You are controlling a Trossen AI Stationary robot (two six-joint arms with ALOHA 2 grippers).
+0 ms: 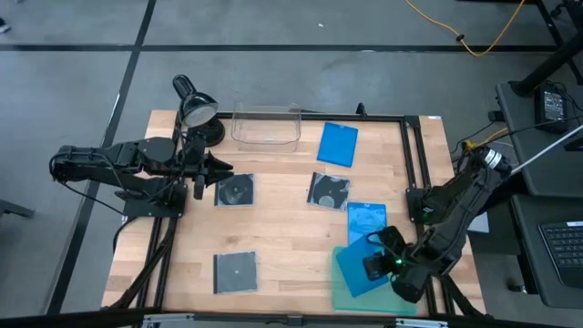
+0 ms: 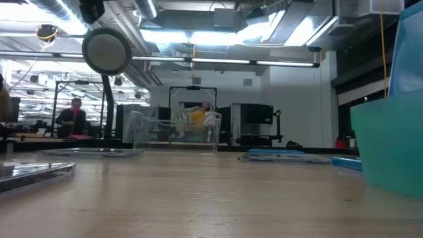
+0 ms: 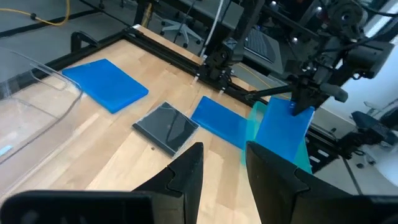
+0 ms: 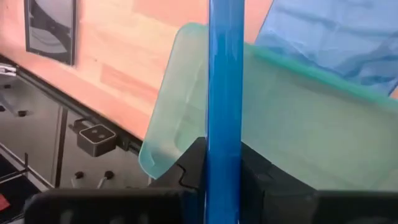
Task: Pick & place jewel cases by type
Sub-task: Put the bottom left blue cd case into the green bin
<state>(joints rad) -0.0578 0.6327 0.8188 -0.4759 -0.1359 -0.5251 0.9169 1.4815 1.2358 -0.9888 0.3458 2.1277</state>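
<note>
- High view: right gripper [image 1: 381,253] clamped on a blue jewel case [image 4: 224,93], held on edge above the teal tray [image 1: 344,290] at the table's front right.
- Left gripper [image 1: 211,170] waits by a grey disc case [image 1: 235,189], fingers apart, empty.
- Second blue case [image 1: 338,144] lies beside the clear bin [image 1: 266,126].

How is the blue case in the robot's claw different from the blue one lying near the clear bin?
The right gripper holds the held case upright, on edge, above the green tray. The far case lies flat on the table, untouched. Both are blue, rectangular and thin.
</note>
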